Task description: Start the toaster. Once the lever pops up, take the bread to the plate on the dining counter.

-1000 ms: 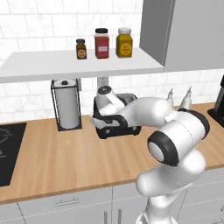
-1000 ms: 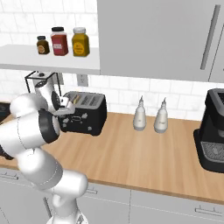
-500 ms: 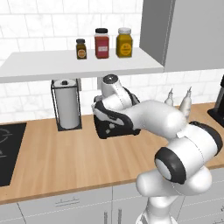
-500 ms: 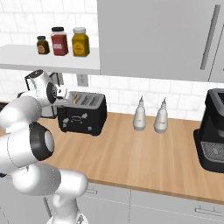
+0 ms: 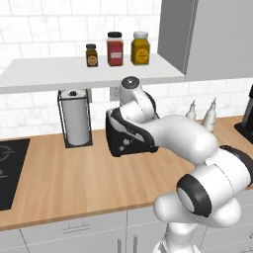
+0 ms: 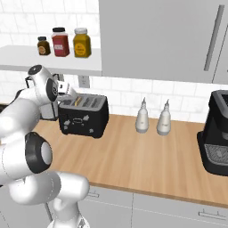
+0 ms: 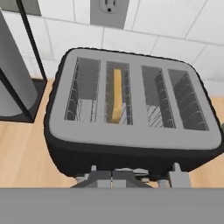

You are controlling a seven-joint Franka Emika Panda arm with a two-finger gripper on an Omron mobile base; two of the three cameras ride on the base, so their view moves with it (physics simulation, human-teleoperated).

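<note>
The black toaster [image 7: 131, 127] stands on the wood counter against the tiled wall, and I look down on its grey top with several slots. The bread [image 7: 117, 94], a thin tan slice, stands on edge low in the second slot from the left. My gripper [image 7: 112, 174] hangs shut and empty just above the toaster's front edge. From the right base view the gripper [image 6: 67, 90] sits over the left end of the toaster [image 6: 83, 118], where the bread [image 6: 78, 100] shows as a tan streak. My arm covers part of the toaster [image 5: 123, 141]. The plate and the dining counter are out of view.
A paper towel roll [image 5: 76, 117] in a wire stand is just left of the toaster. Two white bottles [image 6: 152, 117] and a black coffee machine [image 6: 216, 133] stand to the right. A shelf with spice jars [image 5: 114, 48] hangs overhead. A cooktop [image 5: 10, 168] lies at far left.
My hand has risen from the toaster's front face to above its front edge. The fingers have stayed together.
</note>
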